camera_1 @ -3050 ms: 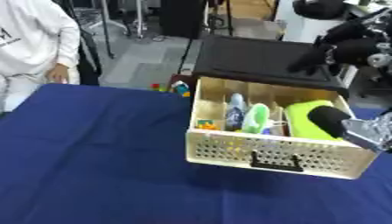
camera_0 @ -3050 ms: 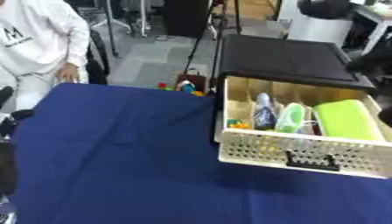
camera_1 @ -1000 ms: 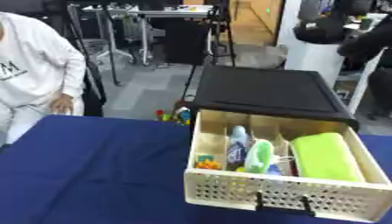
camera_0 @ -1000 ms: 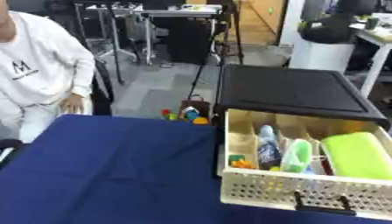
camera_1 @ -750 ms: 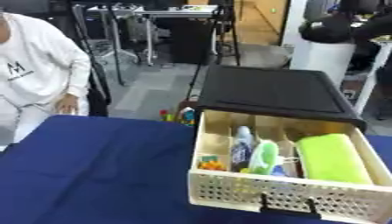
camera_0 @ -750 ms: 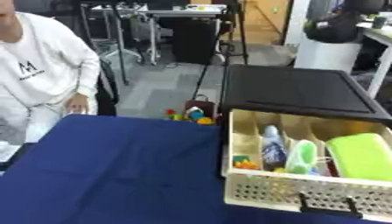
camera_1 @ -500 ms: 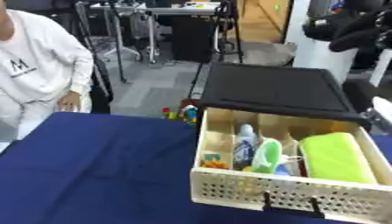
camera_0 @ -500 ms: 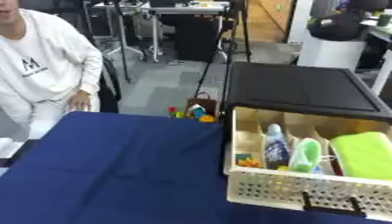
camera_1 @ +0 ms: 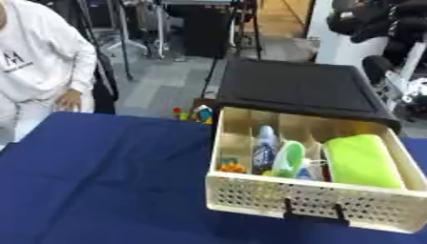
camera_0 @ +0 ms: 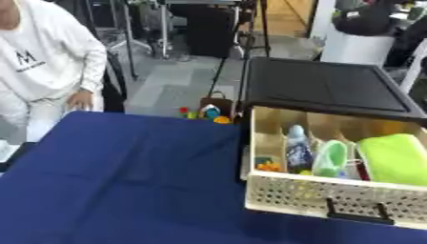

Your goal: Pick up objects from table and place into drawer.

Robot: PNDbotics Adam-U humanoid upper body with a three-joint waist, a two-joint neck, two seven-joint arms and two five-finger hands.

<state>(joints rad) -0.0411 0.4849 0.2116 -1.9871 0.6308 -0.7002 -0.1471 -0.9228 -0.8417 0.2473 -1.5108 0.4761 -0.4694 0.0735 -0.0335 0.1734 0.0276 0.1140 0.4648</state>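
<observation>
With only the right hand in view, the cream perforated plastic drawer [camera_1: 310, 200] stood open holding a bright green cloth [camera_1: 360, 161] and bottle [camera_0: 298, 148], the blue-draped surface [camera_0: 116, 181] bare, suggesting near-completion.

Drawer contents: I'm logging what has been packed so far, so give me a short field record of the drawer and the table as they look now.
drawer: pulled open, cream, perforated front with a dark handle
cabinet top: black, flat, behind the open drawer
right compartment: green bundle
middle compartments: upright bottle, pale green item
front left compartment: small orange thing
table: blue cloth
robot hands: only the right shows, at the right edge of both views
</observation>
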